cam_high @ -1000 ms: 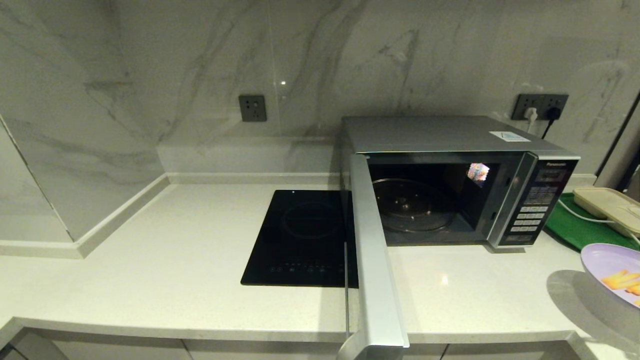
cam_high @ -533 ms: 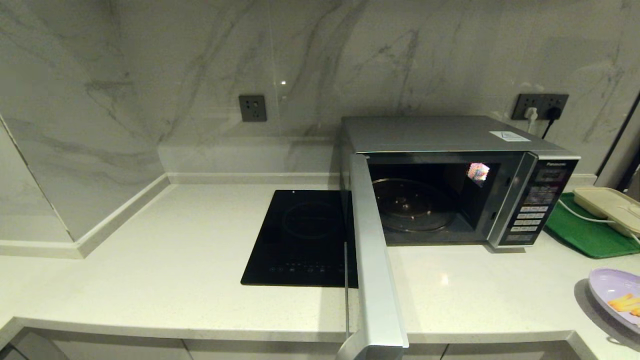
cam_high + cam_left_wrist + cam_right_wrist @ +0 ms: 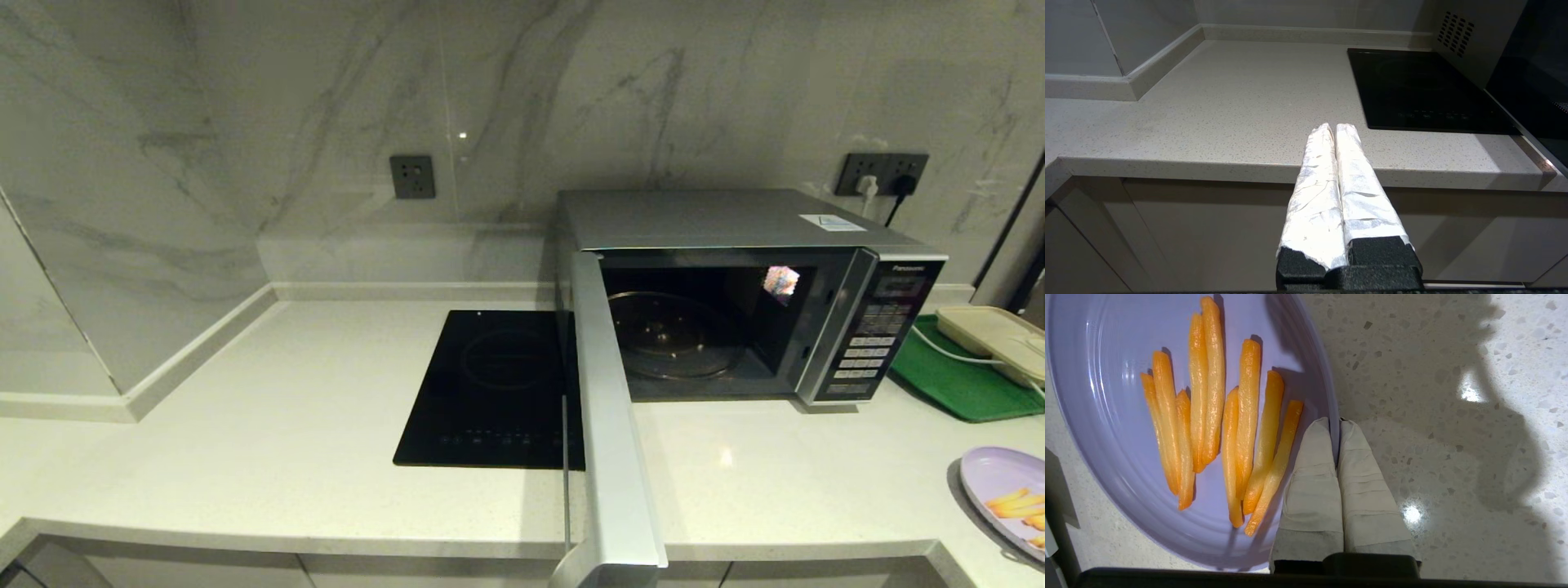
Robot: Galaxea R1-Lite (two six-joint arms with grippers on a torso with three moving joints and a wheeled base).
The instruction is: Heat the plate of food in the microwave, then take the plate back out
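The silver microwave [image 3: 735, 220] stands at the back right of the counter with its door [image 3: 608, 425] swung wide open. Its glass turntable [image 3: 673, 335] holds nothing. The lavender plate of food [image 3: 1000, 490] sits low over the counter at the far right edge of the head view. In the right wrist view the plate of food [image 3: 1126, 465] carries several orange sticks, and my right gripper [image 3: 1336, 426] is shut on its rim, one finger inside and one outside. My left gripper [image 3: 1332, 128] is shut and holds nothing, hanging in front of the counter's front edge.
A flat black cooktop [image 3: 490, 384] is set into the counter left of the open door. At the back right a cream box [image 3: 992, 339] with a white cable lies on a green mat [image 3: 955, 384]. Marble walls close off the back and left.
The plate of food has come down and moved toward the counter's front right, from higher up to close over the countertop. The microwave, its open door and the left arm have not moved.
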